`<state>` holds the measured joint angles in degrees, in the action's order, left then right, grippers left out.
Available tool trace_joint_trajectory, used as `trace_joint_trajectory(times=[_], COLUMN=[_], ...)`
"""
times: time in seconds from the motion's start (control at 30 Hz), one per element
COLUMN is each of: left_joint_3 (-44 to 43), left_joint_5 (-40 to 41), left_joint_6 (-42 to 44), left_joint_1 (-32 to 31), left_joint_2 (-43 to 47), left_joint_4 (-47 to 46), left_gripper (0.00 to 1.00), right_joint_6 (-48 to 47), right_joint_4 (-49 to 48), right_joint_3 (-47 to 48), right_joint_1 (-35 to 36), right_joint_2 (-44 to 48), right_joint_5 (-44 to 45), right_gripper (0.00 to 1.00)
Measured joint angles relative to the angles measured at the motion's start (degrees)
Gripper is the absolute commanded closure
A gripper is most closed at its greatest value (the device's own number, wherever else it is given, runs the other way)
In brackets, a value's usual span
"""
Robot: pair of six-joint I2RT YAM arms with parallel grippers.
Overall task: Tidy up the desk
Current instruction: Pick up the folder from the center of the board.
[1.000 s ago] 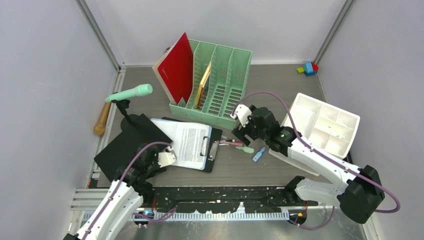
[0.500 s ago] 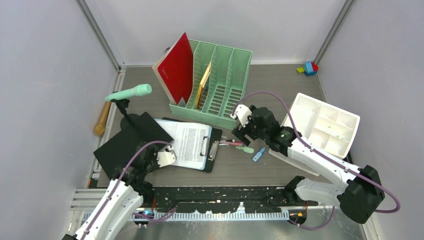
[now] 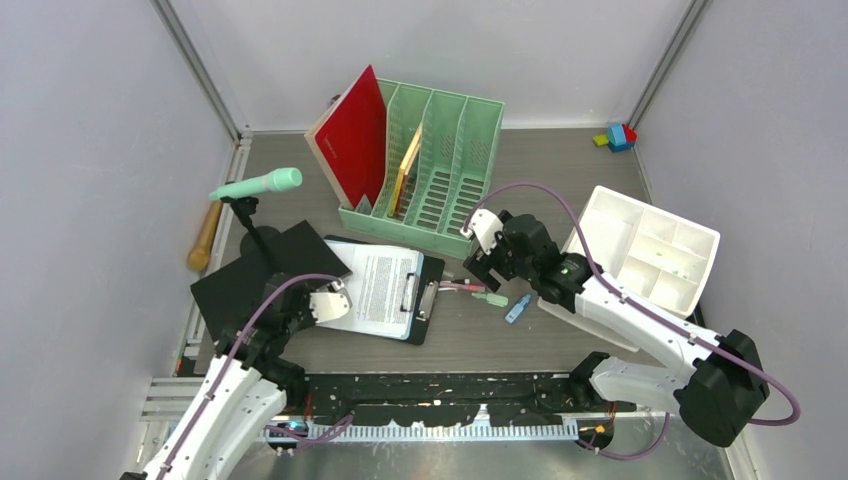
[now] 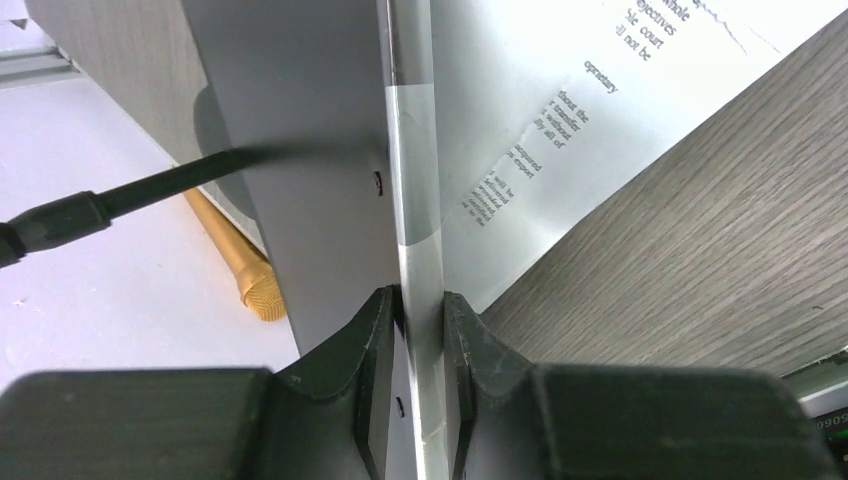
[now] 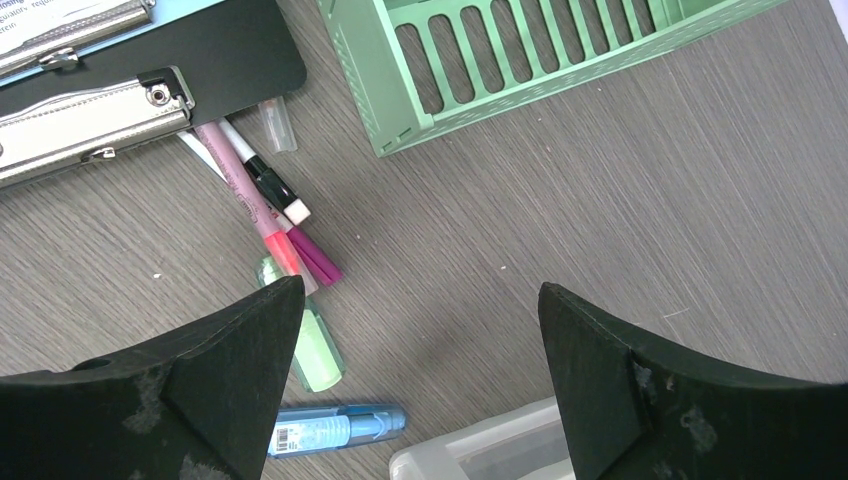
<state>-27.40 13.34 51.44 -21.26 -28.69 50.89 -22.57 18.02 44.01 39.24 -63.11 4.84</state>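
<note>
Closing over the last second, our left pincer (image 4: 420,305) now pinches the black folder (image 3: 240,285) at lower left, right pincer (image 5: 418,295) spread; next we should lift it off the table (image 3: 560,170).

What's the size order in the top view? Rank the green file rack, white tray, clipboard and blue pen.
1. green file rack, slightly ahead; it stands taller, so unsure.
2. white tray.
3. clipboard, partly covered.
4. blue pen, by far smallest.
</note>
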Motion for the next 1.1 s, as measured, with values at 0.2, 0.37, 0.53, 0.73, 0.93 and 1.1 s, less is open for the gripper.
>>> trace_joint_trajectory(times=[0.2,0.37,0.53,0.73,0.93,1.1], left_joint_3=[-4.44,-10.43,-18.88,-32.7,-46.18,-51.91], left_joint_5=[-1.88,-4.66,-7.37,-12.26,-21.49,-28.57], left_joint_6=[0.0,-0.04,-0.02,-0.11,-1.25,-2.75], left_joint_1=[0.0,0.0,0.0,0.0,0.0,0.0], left_joint_2=[-0.85,-1.97,-4.9,-10.51,-16.76,-20.28], left_joint_4=[1.33,3.52,5.99,10.75,16.24,18.75], left_gripper=[1.0,1.0,1.0,1.0,1.0,1.0], right_joint_6=[0.0,0.07,0.33,0.28,1.73,4.22], right_joint_4=[0.02,0.2,2.16,5.44,7.78,9.53], right_joint_3=[0.0,0.0,2.19,11.67,22.69,30.08], right_joint_1=[0.0,0.0,0.0,0.02,0.0,0.0], right_joint_2=[-0.68,-0.7,-1.6,-5.09,-8.09,-10.03], right_joint_5=[-0.02,-0.52,-2.51,-6.62,-12.15,-18.18], right_gripper=[0.07,0.07,0.07,0.07,0.07,0.07])
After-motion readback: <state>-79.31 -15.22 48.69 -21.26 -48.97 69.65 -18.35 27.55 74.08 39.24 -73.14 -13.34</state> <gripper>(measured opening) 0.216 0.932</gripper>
